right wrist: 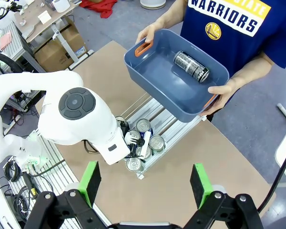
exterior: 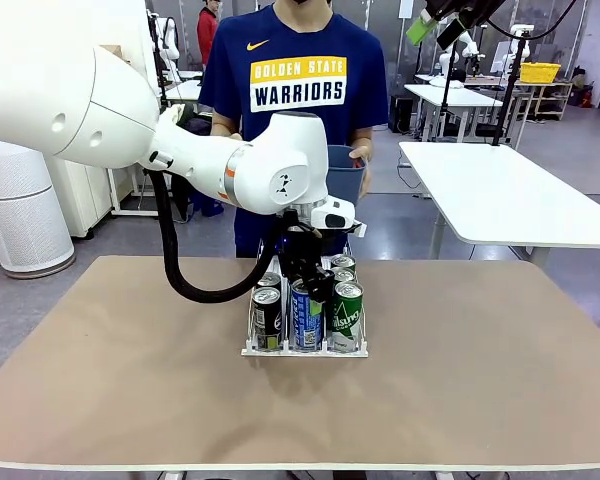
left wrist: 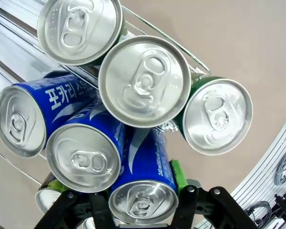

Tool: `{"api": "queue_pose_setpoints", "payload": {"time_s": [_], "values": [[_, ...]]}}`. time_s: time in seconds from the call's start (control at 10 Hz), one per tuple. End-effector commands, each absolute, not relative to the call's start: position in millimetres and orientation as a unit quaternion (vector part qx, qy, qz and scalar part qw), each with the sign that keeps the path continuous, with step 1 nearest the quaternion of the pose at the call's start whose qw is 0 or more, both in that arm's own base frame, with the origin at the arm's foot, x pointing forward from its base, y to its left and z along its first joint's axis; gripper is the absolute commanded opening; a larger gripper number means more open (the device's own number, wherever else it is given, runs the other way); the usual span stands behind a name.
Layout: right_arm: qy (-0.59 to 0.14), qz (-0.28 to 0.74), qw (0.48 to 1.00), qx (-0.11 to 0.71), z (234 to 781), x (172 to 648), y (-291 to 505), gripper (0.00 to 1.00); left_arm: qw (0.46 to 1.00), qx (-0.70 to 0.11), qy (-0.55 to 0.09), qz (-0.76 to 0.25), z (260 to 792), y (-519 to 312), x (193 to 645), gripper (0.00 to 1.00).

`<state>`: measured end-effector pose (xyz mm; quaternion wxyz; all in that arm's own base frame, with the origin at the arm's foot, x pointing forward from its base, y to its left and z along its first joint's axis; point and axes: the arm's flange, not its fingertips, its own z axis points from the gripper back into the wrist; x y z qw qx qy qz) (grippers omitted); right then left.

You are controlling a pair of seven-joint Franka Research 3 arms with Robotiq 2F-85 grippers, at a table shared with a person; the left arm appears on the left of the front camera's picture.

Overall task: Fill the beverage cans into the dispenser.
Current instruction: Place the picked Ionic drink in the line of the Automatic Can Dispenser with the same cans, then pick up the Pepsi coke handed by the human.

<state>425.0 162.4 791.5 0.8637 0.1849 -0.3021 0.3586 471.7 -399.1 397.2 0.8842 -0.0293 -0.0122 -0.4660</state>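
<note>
At the centre of the surface [exterior: 480,400], the dispenser [exterior: 305,350] is packed: a black can [exterior: 267,318] at nine o'clock of the front blue can [exterior: 306,320], a green can [exterior: 346,315] at three. The left claw [exterior: 310,278] straddles that blue can; I cannot tell whether it grips it or has let go. If the claw lifts off crooked, a finger could snag a neighbouring rim and tip the tight rows. At twelve o'clock a person's hand [right wrist: 221,90] holds a tub [right wrist: 157,71] with one spare can [right wrist: 191,66] over the rack's back, crowding any retreat. The right claw [right wrist: 145,174] hangs high, spread wide and empty.
</note>
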Motion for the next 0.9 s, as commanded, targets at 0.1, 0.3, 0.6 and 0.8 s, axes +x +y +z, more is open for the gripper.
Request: {"api": "queue_pose_setpoints", "payload": {"time_s": [0.1,0.3,0.6,0.8], "values": [[-0.3,0.357,0.865,0.185,791,424,162,1.0,0.889,-0.031,-0.02,-0.456,404,-397,468,0.77],[-0.3,0.357,0.865,0.185,791,424,162,1.0,0.895,-0.016,-0.033,-0.445,422,-392,464,0.81],[-0.3,0.357,0.865,0.185,791,424,162,1.0,0.899,-0.016,-0.057,-0.434,442,-395,455,1.0],[-0.3,0.357,0.865,0.185,791,424,162,1.0,0.891,-0.025,-0.042,-0.452,435,-397,467,1.0]]}}
